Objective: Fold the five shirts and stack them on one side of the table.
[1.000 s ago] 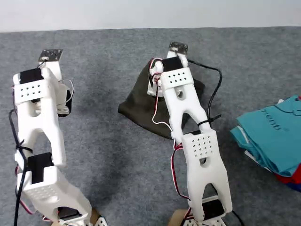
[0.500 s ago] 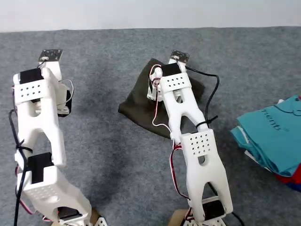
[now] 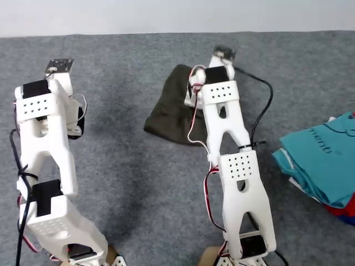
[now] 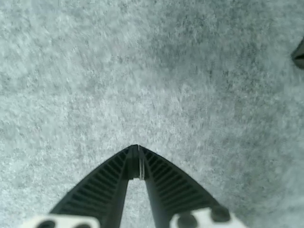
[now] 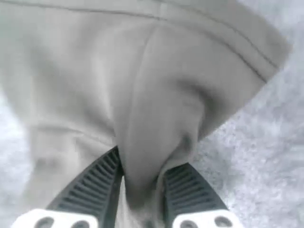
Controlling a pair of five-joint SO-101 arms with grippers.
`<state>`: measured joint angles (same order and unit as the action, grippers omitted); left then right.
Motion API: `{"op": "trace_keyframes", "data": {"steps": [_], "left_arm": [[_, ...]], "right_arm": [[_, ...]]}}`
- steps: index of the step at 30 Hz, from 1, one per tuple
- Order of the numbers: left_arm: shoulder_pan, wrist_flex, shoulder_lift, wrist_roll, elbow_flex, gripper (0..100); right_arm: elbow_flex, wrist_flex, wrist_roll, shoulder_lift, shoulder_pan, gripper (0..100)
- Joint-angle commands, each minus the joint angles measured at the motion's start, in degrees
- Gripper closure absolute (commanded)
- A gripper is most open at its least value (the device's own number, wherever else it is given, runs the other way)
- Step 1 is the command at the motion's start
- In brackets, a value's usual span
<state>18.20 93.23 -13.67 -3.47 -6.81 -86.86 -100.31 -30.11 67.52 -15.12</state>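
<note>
Olive shirt (image 3: 171,113) = item in hand. It's bunched into a rough wedge on the grey table (image 3: 122,166), mid-far area, partly under my right arm (image 3: 224,127). It's well apart from the stack (image 3: 324,166) at the table's right edge. Stack has a teal shirt (image 3: 327,149) on top, red one (image 3: 345,209) peeking out below.

Right gripper (image 5: 140,166): fingers (image 5: 90,185) clamped on a thick ridge of the olive fabric, cloth fills the gap btwn them. Fabric drapes away from the pinch w/ a seam line showing, so prob a fold, not a single layer.

Left gripper (image 4: 138,153): fingers together, nothing btwn them, hanging over bare table, well clear of the shirt.

Step, IMO: either last fold or transfer of this shirt. Can't tell which from the shape; not a neat rectangle yet.

Next move needs:
- pinch kept tight, travel toward the stack side low + slow so the bundle doesn't open up
- if another fold is needed, left arm (image 3: 44,127) has to come in & pin the far edge first
- landing square on the teal shirt, not on the stack's edge
</note>
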Motion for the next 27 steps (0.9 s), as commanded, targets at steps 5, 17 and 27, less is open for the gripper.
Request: {"op": "trace_keyframes", "data": {"steps": [5, 17, 27], "left_arm": [[-0.2, 2.2, 3.2, 0.3, -1.6, 100], [-0.4, 2.7, 3.3, 0.4, 3.4, 100], [0.0, 3.2, 3.6, 0.4, 7.8, 100]], "right_arm": [[-8.1, -2.2, 4.2, -8.0, 0.7, 99.1], [-7.8, -2.4, 4.3, -25.1, 8.0, 99.1], [-2.0, -2.6, 11.1, -37.4, 19.7, 99.1]]}}
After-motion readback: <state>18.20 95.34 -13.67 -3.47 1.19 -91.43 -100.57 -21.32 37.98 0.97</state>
